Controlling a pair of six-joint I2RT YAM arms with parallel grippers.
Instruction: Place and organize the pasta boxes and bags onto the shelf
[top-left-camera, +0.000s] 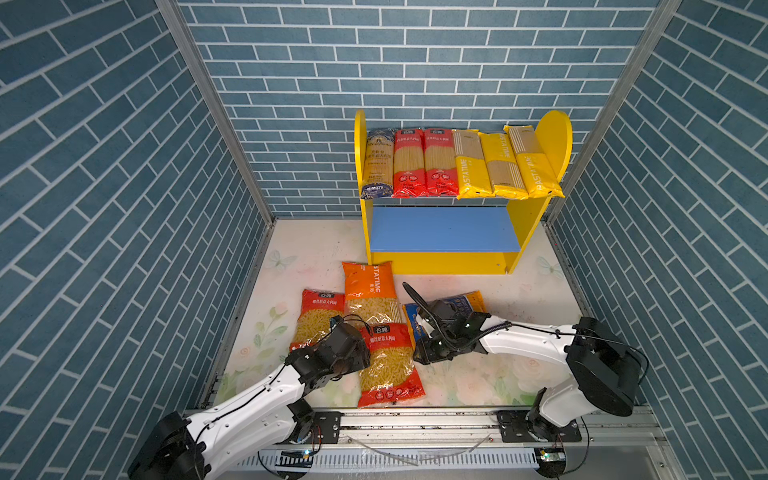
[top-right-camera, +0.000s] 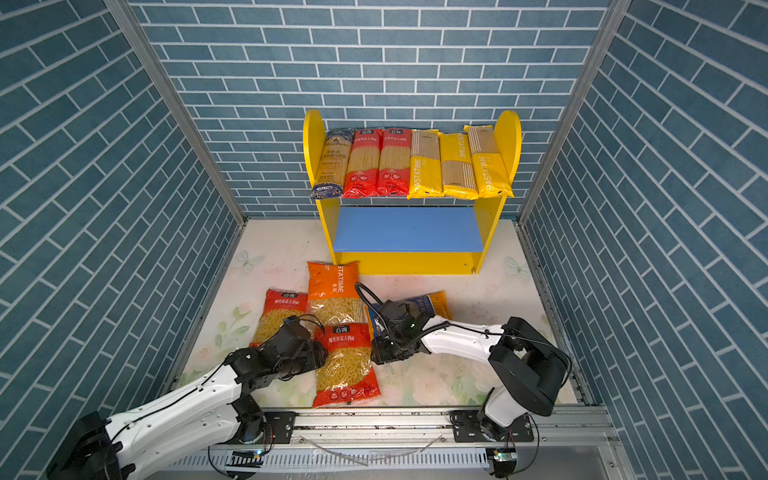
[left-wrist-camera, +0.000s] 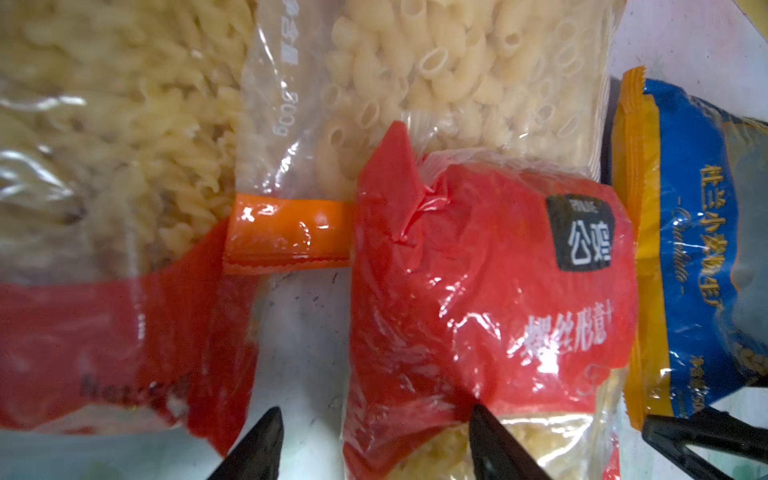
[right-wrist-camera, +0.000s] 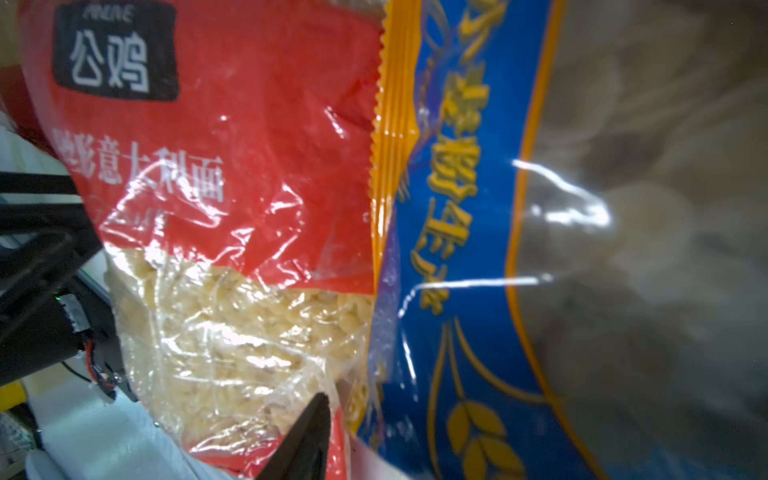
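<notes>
The shelf (top-left-camera: 524, 232) stands at the back, its blue lower board (top-left-camera: 442, 228) bare. Several long spaghetti packs (top-left-camera: 440, 162) lie side by side on its upper board. On the table lie an orange bag (top-left-camera: 368, 286), a red bag (top-left-camera: 318, 320), a nearer red bag (top-left-camera: 386, 370) and a blue-yellow bag (top-left-camera: 467, 302). My left gripper (left-wrist-camera: 376, 436) is open, straddling the nearer red bag's (left-wrist-camera: 478, 291) edge. My right gripper (top-left-camera: 424, 349) hangs over the blue-yellow bag's (right-wrist-camera: 478, 249) edge. Only one of its fingers (right-wrist-camera: 309, 432) shows, at the seam beside the red bag (right-wrist-camera: 232, 145).
Blue brick walls close in the back and both sides. A metal rail (top-left-camera: 415, 424) runs along the front edge under both arm bases. Bare floral tabletop (top-left-camera: 536, 299) lies right of the bags, in front of the shelf.
</notes>
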